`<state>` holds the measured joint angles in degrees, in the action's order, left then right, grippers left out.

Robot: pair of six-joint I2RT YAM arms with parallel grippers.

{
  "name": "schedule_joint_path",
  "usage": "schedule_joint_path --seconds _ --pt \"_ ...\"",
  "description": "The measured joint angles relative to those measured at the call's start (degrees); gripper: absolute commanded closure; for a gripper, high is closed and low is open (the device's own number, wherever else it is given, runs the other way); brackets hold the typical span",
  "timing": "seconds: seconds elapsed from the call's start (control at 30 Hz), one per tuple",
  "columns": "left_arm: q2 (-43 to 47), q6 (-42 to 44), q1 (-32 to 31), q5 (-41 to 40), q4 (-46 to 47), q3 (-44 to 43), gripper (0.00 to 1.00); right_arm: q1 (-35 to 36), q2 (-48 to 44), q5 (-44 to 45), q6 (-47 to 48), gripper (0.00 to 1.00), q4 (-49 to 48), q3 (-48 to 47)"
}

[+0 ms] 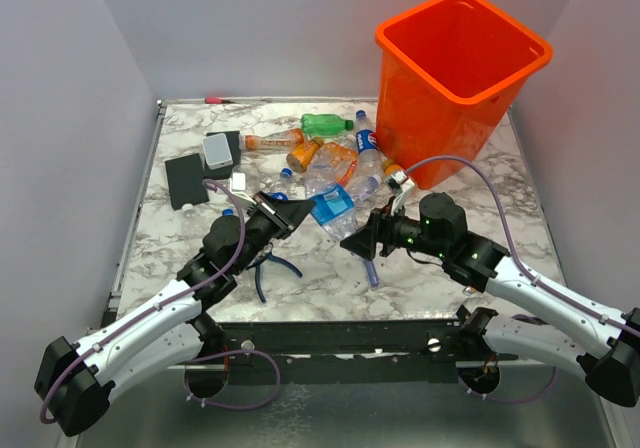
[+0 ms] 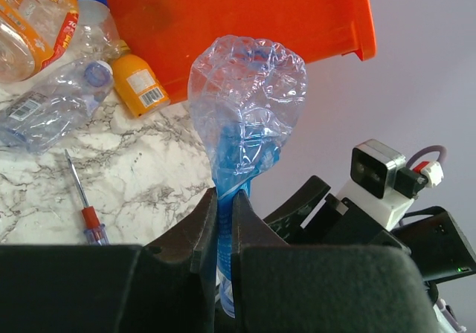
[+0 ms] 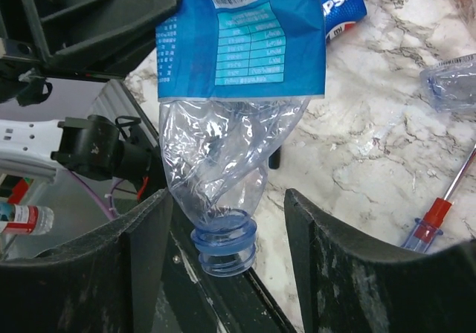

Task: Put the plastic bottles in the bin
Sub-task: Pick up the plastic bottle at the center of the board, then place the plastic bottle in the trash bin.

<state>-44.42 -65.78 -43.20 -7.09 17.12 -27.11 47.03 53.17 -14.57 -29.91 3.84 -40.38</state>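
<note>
Left claw: I see my left claw (image 1: 290, 216) shut tight on the crushed bottle (image 1: 335, 208), its fingers (image 2: 204, 229) pinching the flattened blue-label part.
Right claw: my right claw (image 1: 358, 240) stands partly open. The bottle's neck sits between the jaws with a gap on each side, so it has no hold on anything.
Crushed bottle: clear and crumpled, with a blue label (image 3: 238, 43) and an uncapped neck with a blue ring (image 3: 225, 244). It spans the space between the two claws, just in front of the pile. From the left wrist its bulging clear end (image 2: 249, 95) points towards the bin.
Bin: the orange bin (image 1: 450, 78) stands upright at the far right corner of the surface (image 1: 330, 288), well apart from both claws.
Other bottles: the pile (image 1: 330, 163) lies on the marble between the claws and the bin. A green bottle (image 1: 325, 124) and a Pepsi bottle (image 1: 366, 143) are at its far side, and a small orange bottle (image 2: 137, 84) lies right against the bin's base.
Tools: the pliers (image 1: 268, 268) lie just beside the left arm. The screwdriver (image 3: 431, 218) lies on the surface near the right claw.
</note>
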Motion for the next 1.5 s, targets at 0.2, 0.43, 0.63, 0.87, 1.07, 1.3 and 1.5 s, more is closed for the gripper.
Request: schedule_joint_path --seconds 0.2,0.43,0.63,0.87,1.07,1.3,1.5 --pt "0.0 -0.2 0.0 0.5 0.1 -0.5 1.00 0.0 0.9 -1.4 3.1 0.19 2.9 -0.6" --pt "-0.3 -0.2 0.0 0.9 0.0 -1.0 1.00 0.0 0.2 -2.6 4.8 0.40 4.3 -0.6" --pt "-0.6 -0.4 0.0 1.5 0.0 -1.4 1.00 0.0 0.8 -3.5 5.0 0.78 4.2 -0.6" --pt "0.2 3.7 0.2 1.0 -3.5 -2.4 0.02 0.0 1.9 -4.3 4.4 1.00 5.5 -0.8" --pt "4.1 23.9 0.2 -3.8 -12.2 -11.5 0.01 0.0 -0.6 -2.5 2.4 1.00 14.7 -4.3" --pt "7.6 61.8 0.3 2.4 -18.2 -20.0 0.01 0.0 -1.6 -4.3 -1.2 1.00 24.9 -11.0" --pt "11.0 90.9 0.2 12.6 -23.6 -13.5 0.01 0.0 1.4 -8.5 -3.7 1.00 30.1 -14.1"
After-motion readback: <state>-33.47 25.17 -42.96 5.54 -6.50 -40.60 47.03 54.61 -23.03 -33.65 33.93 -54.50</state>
